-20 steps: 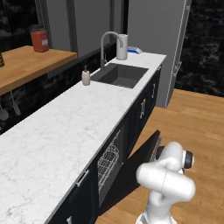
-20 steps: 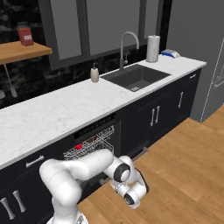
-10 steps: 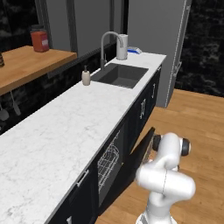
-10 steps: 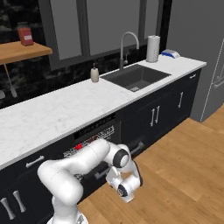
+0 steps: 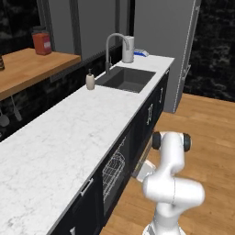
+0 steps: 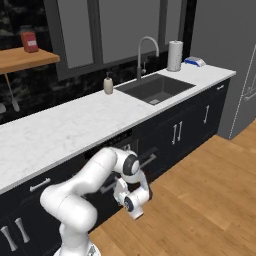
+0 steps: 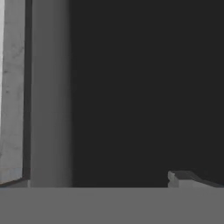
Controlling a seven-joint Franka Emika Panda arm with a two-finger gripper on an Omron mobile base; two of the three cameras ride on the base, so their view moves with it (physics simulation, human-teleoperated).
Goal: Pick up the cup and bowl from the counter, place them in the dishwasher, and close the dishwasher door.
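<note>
While the white arm bends low at the lower right of the left base view, the silvery wire rack (image 5: 114,169) peeks from the dark dishwasher under the long white marble counter (image 5: 69,151). In the right base view, the gripper (image 6: 131,204) hangs low by the dark dishwasher door (image 6: 107,187), lower middle. In the hand view, dark panel; I cannot tell how the jaws stand.

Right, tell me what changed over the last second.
The arm swung in toward the dishwasher, carrying the end effector close to the dark door, which now stands nearer shut; less of the rack shows. The counter, sink and soap bottle stayed put.
</note>
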